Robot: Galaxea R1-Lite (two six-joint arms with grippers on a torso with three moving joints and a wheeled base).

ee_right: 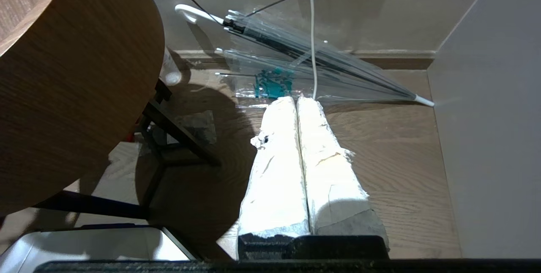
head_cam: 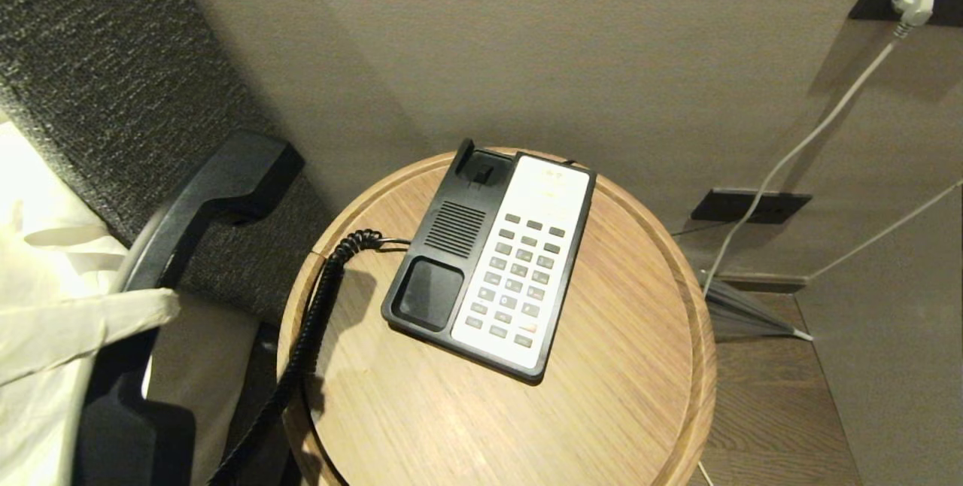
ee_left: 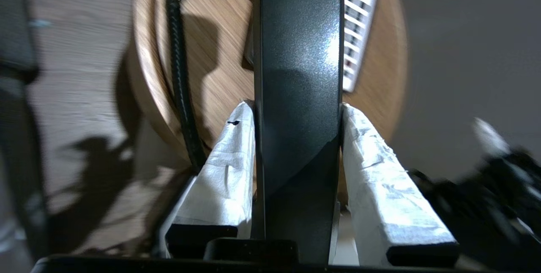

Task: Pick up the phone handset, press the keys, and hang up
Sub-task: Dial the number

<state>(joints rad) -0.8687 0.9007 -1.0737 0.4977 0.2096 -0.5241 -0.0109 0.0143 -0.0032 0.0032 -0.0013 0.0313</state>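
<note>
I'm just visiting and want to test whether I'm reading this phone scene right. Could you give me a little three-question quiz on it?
1. True or false: the phone handset rests in the cradle of the phone base.
2. What grips the handset? A) left gripper B) right gripper C) a person's hand
3. Fill in: the coiled cord hangs over the edge of the round wooden ____.

Key: 1 false, it is lifted off to the left; 2 A; 3 table.
</note>
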